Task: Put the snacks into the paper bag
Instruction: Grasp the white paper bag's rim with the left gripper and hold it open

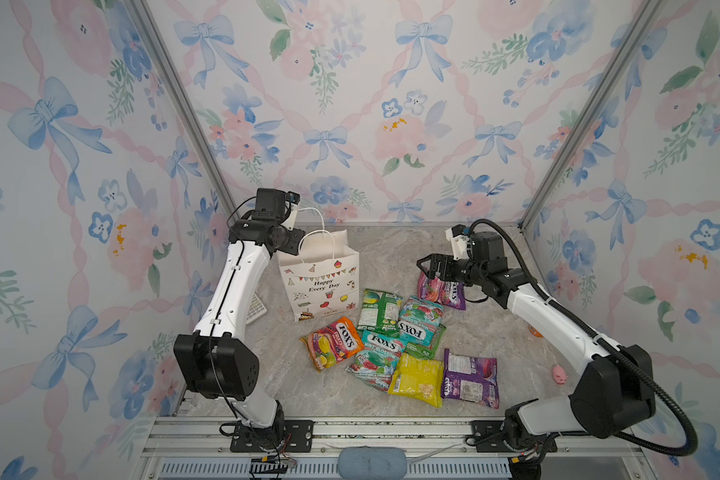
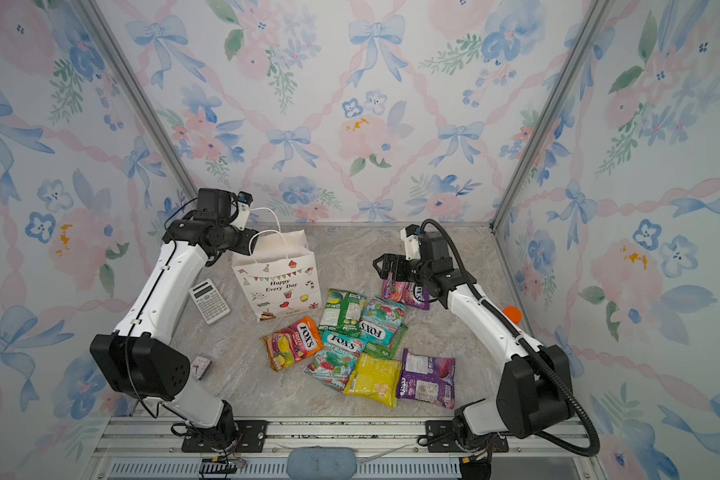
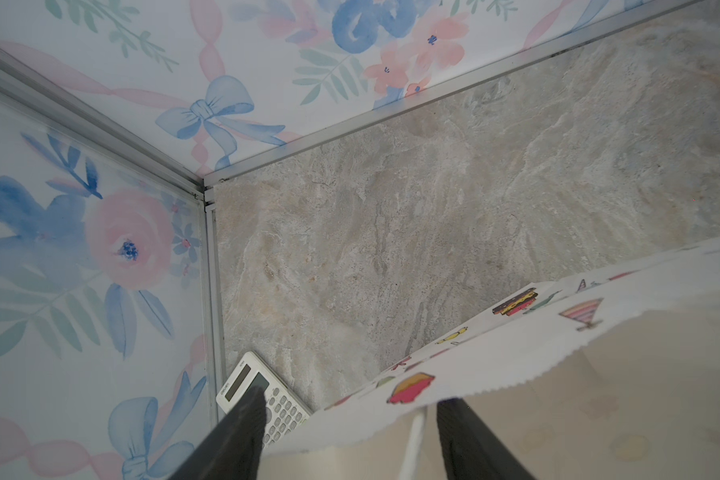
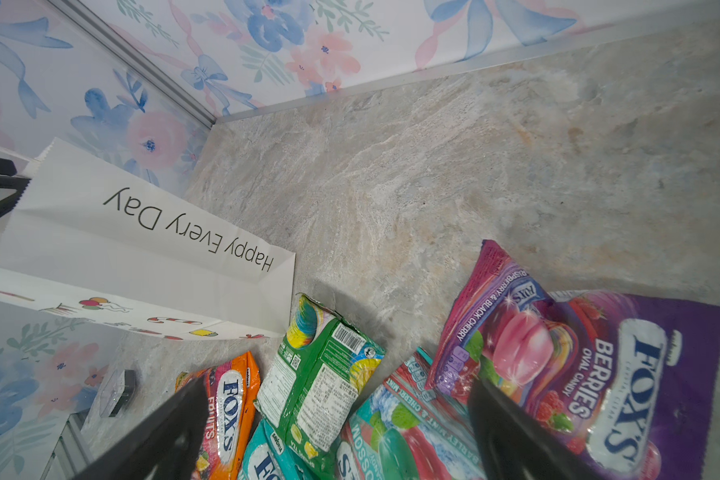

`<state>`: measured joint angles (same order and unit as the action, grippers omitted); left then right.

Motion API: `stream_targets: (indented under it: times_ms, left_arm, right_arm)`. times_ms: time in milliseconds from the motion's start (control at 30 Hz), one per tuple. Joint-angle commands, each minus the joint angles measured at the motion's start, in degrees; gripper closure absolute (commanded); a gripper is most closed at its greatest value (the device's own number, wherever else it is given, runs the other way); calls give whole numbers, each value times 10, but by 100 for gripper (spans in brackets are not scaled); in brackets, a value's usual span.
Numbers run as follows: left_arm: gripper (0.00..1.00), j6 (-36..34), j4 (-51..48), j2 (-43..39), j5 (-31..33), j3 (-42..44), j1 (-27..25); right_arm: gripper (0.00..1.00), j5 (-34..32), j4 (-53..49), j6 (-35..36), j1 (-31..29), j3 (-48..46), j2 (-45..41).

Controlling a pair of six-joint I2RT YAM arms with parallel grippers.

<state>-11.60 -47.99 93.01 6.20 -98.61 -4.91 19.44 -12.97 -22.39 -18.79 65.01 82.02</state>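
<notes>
**Table** [image 1: 391, 257]: marble-patterned, read from the front rail with twelve o'clock at the back wall.

**Paper bag** [image 1: 321, 286]: white, printed "Happy Every Day". It stands upright at about ten o'clock, mouth open, with both cord handles standing up.

**Left claw** [image 3: 354, 401]: at the bag's nine-o'clock rim. Its fingers are parted, one inside the mouth and one outside. The paper wall and a handle cord lie between them, unpinched. In both top views its wrist hides it.

**Right claw** [image 1: 427, 266]: at two o'clock, spread wide and holding nothing. It hangs over the berries packet.

**Snacks**, all on the table outside the bag:
- berries packet [image 1: 443, 293], purple, at two o'clock
- green packet [image 1: 379, 309], back face up, just beside the bag's foot at the bag's four o'clock
- upper teal packet [image 1: 418, 320], touching the green packet at its three o'clock
- orange packet [image 1: 333, 343], at the bag's six o'clock
- lower teal packet [image 1: 375, 353], between the orange and yellow packets
- yellow packet [image 1: 416, 378], at six o'clock
- front purple packet [image 1: 470, 378], touching the yellow packet at its three o'clock

**Other items:**
- calculator [image 2: 208, 301], at nine o'clock beside the bag
- pink pig toy [image 1: 560, 374], at four o'clock, well apart from the packets
</notes>
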Motion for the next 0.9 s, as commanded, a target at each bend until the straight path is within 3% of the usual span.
stream_targets:
  times_ms: [0,233,567,700,867]
  left_arm:
    - [34,-16,-12,8,-8,-23,-2]
    - [43,-18,-17,12,-10,-25,-7]
    - [38,-22,-26,25,-1,-21,-14]
    - [45,-19,-37,33,4,-28,-18]
    - [63,-14,-41,28,18,-26,-23]
  right_arm:
    - [1,13,12,-7,6,0,5]
    - [1,17,14,-9,7,2,7]
    - [0,31,14,-13,6,14,17]
    - [0,31,13,-13,7,14,16]
    - [0,32,10,-11,7,16,17]
